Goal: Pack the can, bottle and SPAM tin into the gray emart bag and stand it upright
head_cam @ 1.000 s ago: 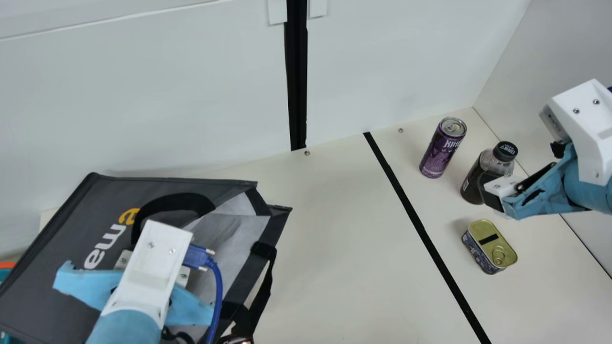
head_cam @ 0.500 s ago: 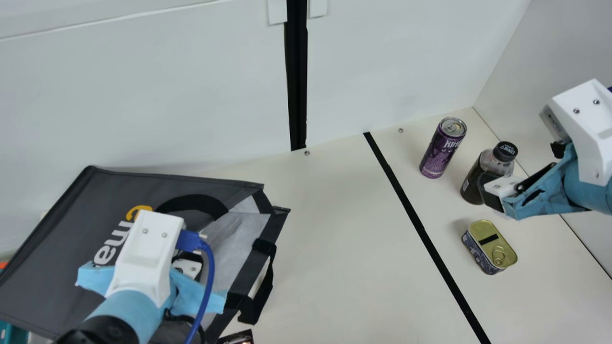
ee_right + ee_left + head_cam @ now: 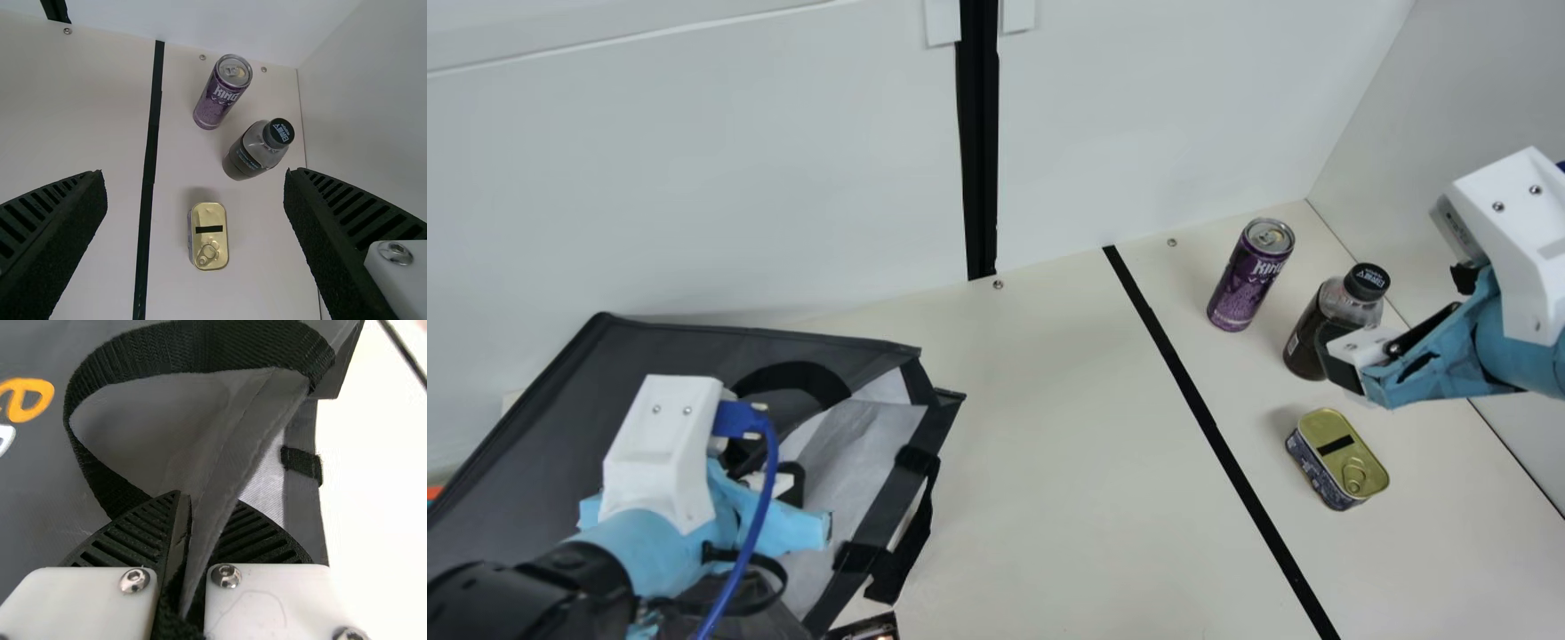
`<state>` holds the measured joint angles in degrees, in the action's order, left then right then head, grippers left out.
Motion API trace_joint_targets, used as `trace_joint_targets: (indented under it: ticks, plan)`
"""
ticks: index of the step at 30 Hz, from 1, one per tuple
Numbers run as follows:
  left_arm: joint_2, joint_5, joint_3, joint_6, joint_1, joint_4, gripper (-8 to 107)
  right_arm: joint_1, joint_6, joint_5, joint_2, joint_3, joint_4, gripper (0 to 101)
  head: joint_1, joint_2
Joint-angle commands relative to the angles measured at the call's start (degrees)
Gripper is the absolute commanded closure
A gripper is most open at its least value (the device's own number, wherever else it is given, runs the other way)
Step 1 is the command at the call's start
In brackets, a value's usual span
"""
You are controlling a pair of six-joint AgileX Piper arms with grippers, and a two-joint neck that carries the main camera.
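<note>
Left gripper (image 3: 200,513) pinched nearly closed on fabric rim (image 3: 233,470) of gray emart bag (image 3: 676,347), black webbing handle (image 3: 200,347) looping just beyond. Right gripper (image 3: 195,177) spread wide, holding nothing. Bag lies over, mouth toward my right. Purple can (image 3: 1245,284), dark bottle (image 3: 1316,324) and SPAM tin (image 3: 1338,453) stand outside it, across black line.

Step, as I judge it: opening mouth for packing. Best to lift rim smoothly, peel it from opposite wall, avoid snagging handle; thin cloth may slip or fold if I tug.
</note>
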<state>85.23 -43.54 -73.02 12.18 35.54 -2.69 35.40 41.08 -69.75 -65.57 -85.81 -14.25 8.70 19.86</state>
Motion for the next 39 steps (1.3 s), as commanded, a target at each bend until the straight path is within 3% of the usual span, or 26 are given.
trace_joint_targets:
  ticks: [1, 19, 39]
  plan:
    - [0.09, -0.24, -0.09, -2.26, -1.24, -6.00, 107, 0.00, 0.00, 0.00, 0.00, 0.00, 0.00, 6, 1.30, 0.14]
    - [1.07, -1.43, 0.18, -12.67, -7.48, -23.31, 107, 0.00, 0.00, 0.00, 0.00, 0.00, 0.00, 6, 1.30, 0.14]
    - [2.64, -1.63, -1.84, -15.83, -9.42, -26.54, 107, 0.00, 0.00, 0.00, 0.00, 0.00, 0.00, 6, 1.30, 0.14]
